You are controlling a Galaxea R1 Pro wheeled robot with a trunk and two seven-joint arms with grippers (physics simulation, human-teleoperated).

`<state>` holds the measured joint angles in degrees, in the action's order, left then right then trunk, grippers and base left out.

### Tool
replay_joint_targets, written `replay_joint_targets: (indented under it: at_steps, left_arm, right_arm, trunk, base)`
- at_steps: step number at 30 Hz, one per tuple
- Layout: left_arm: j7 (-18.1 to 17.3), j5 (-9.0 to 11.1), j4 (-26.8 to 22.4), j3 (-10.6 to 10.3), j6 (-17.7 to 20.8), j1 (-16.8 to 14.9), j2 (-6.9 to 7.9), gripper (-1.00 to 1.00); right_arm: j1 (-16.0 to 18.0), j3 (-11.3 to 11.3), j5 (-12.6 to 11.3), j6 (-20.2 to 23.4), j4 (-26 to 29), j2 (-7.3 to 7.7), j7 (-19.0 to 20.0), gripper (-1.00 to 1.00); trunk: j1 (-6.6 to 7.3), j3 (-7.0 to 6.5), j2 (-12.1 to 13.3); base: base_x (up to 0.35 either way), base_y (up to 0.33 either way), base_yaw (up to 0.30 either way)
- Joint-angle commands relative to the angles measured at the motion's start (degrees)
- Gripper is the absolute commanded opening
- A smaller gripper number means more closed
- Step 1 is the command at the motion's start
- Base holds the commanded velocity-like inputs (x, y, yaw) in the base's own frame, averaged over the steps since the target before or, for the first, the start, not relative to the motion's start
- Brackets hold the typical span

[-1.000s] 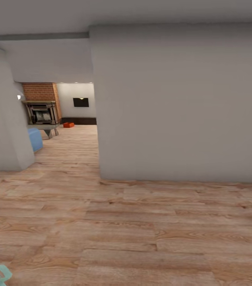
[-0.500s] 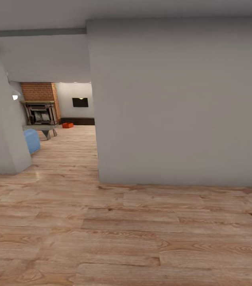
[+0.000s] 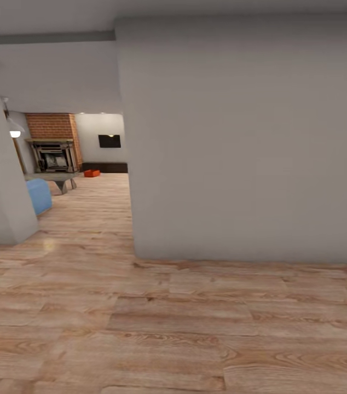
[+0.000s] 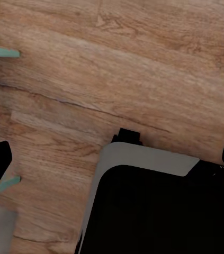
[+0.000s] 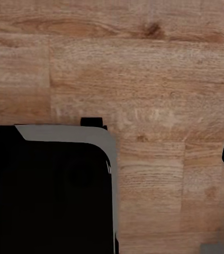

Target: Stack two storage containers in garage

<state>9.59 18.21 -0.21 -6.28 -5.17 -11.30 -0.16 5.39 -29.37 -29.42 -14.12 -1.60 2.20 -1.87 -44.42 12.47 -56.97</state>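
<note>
Far down the opening left of a grey wall [image 3: 244,137], on the pale plank floor [image 3: 168,317] of the living room, one orange-red storage container [image 3: 91,173], low and small, long axis running roughly across the view, beside a dark baseboard under a black wall TV [image 3: 109,141]. Brick fireplace [image 3: 53,148] and blue sofa [image 3: 38,196] at left. Gripper spread on either arm: wide open in the wrist views

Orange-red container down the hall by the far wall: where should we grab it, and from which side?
The storage container is a small orange-red block on the wood floor, beside the fireplace and below the black TV. Its rim and walls can't be made out from here. Likely best: both end effectors on opposite side walls, coming from the open hallway side. Confirm up close.
</note>
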Motion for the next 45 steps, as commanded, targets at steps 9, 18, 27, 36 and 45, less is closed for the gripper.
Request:
replay_joint_targets:
  at_steps: [9,18,27,36,45]
  left_arm:
    - [0.2,0.5,0.0,-0.5,-0.2,0.0,-0.01,1.0]
    - [0.2,0.5,0.0,-0.5,-0.2,0.0,-0.01,1.0]
    - [0.2,0.5,0.0,-0.5,-0.2,0.0,-0.02,1.0]
    - [0.2,0.5,0.0,-0.5,-0.2,0.0,-0.02,1.0]
    - [0.2,0.5,0.0,-0.5,-0.2,0.0,-0.02,1.0]
  right_arm:
    - [0.1,-0.6,-0.3,-0.1,-0.2,-0.09,0.0,1.0]
    - [0.1,-0.3,-0.5,0.0,-0.2,-0.23,0.0,1.0]
    - [0.1,-0.1,-0.9,0.0,-0.2,-0.15,-0.1,1.0]
    - [0.1,-0.1,-1.0,-0.1,-0.2,-0.23,-0.1,1.0]
    - [0.1,-0.1,-1.0,-0.1,-0.2,-0.16,-0.1,1.0]
  trunk:
    - [-0.04,0.07,0.0]
    - [-0.04,0.07,0.0]
    - [-0.04,0.07,0.0]
    - [-0.04,0.07,0.0]
    - [-0.04,0.07,0.0]
  base:
    - [0.324,0.0,0.0]
    - [0.324,0.0,0.071]
    - [0.324,0.0,0.258]
    - [0.324,0.0,0.273]
    - [0.324,0.0,0.274]
